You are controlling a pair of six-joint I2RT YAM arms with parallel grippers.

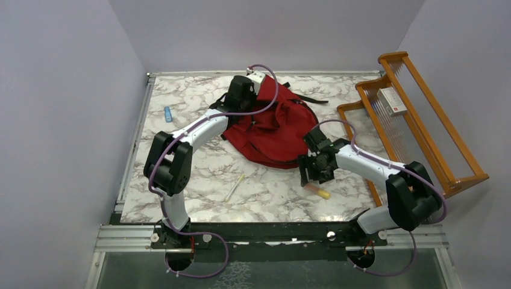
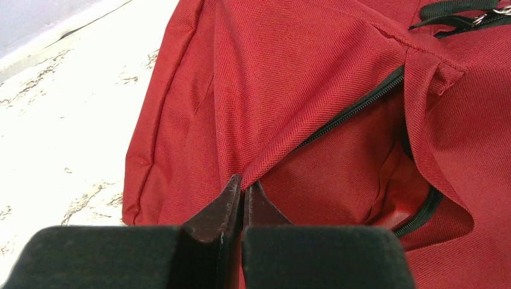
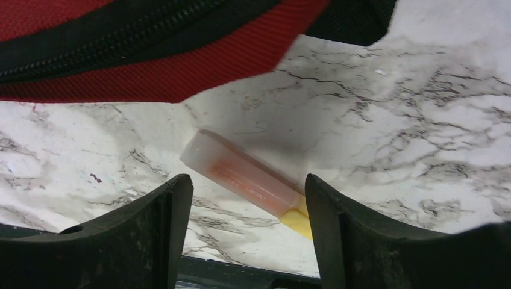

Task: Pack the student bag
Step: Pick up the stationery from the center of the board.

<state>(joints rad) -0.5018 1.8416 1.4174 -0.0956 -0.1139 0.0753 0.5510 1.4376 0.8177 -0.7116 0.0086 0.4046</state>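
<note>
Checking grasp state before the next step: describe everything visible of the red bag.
The bag is red woven fabric with a black zipper, partly open, and black straps. It lies slumped on the marble table, far centre. The left tool is shut on a fabric fold beside the zipper opening.

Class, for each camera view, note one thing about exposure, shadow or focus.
Top view: even, soft light, faint shadows on the table. Left wrist view: the table is washed out white beside the bag; the left claw is dark. Right wrist view: the marker lies in soft shadow; the bag's edge is blurred.
</note>
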